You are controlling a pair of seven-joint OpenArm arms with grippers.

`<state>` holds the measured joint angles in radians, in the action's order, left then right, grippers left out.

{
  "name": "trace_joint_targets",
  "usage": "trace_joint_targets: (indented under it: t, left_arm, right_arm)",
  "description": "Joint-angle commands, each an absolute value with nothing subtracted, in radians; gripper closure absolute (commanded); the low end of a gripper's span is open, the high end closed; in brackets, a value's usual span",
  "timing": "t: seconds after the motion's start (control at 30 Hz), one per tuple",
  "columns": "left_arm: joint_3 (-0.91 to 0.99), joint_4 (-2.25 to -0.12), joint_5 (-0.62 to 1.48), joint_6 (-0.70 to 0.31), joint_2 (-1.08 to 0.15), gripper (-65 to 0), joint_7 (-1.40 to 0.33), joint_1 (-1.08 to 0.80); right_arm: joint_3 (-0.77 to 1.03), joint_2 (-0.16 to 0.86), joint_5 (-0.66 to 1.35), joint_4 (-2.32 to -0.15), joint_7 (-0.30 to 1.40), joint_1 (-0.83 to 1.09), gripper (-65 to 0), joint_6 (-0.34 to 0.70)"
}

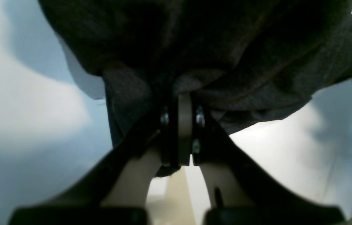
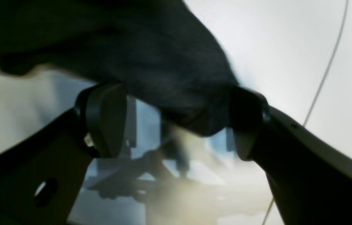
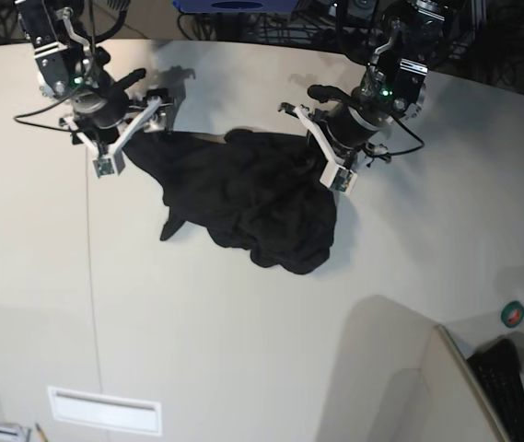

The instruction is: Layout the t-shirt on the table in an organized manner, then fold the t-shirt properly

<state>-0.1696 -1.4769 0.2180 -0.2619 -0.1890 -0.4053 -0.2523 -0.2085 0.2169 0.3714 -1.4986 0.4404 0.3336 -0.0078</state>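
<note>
The black t-shirt (image 3: 252, 198) lies crumpled in a heap on the off-white table (image 3: 243, 341), with no print showing. My left gripper (image 3: 321, 147) is at the heap's right edge. In the left wrist view its fingers (image 1: 184, 103) are pressed together on a fold of the dark t-shirt (image 1: 213, 47). My right gripper (image 3: 137, 133) is at the shirt's upper left corner. In the right wrist view the right gripper (image 2: 176, 125) stands wide open. A blurred lobe of the t-shirt (image 2: 151, 56) hangs between its fingers (image 2: 105, 118), unpinched.
A thin seam line (image 3: 91, 276) runs down the table's left side, and a white rectangular label (image 3: 105, 410) lies near the front edge. At the lower right are a raised panel (image 3: 409, 368), a keyboard (image 3: 506, 387) and a small green-and-red round object (image 3: 512, 314). Cables crowd the far edge.
</note>
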Motion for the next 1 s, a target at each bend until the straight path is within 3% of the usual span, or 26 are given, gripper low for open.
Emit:
trace_joint_targets:
  t: [0.0,0.1,0.17,0.23,0.27,0.3,0.43,0.67,0.97]
  left_arm:
    - [-0.168,-1.492,0.226,-0.266,-0.193,0.0,-0.386,-0.249]
    - [-0.168,-1.495,0.226,-0.266,-0.193,0.0,-0.386,-0.249]
    - [-0.168,-1.504,0.226,-0.266,-0.193,0.0,-0.386,-0.249]
    - [-0.168,-1.529,0.226,-0.265,-0.193,0.0,-0.386,-0.249]
    - [-0.170,-1.541,0.226,-0.265,-0.193,0.0,-0.386,-0.257]
    - [-0.170,-1.557,0.226,-0.254,-0.193,0.0,-0.386,-0.259]
    - [-0.179,-1.615,0.225,-0.157,-0.193,0.0,-0.403,-0.231]
    - [-0.186,-1.666,0.225,-0.147,-0.170,0.0,-0.736,0.051]
    - [-0.421,-1.254,0.225,-0.145,-0.059,0.0,-0.809,0.639]
  right_arm:
    - [-0.209,0.220,0.378,-1.489,0.429,0.326,-47.1,-0.004]
    - [-0.211,0.214,0.378,-1.434,0.429,0.312,-46.2,-0.002]
    - [-0.208,0.200,0.378,-1.419,0.427,0.311,-39.2,0.016]
    - [-0.203,0.200,0.378,-1.434,0.427,0.318,-20.0,0.085]
    - [-0.203,0.203,0.378,-1.454,0.430,0.318,-6.8,0.125]
    - [-0.202,0.203,0.378,-1.474,0.432,0.320,0.0,0.150]
    - [-0.139,0.196,0.378,-1.570,0.444,0.329,0.0,0.151]
    - [-0.012,0.206,0.374,-1.629,0.634,0.136,0.0,0.156]
    - [0.019,0.346,0.372,-1.486,0.677,-0.320,0.0,0.156]
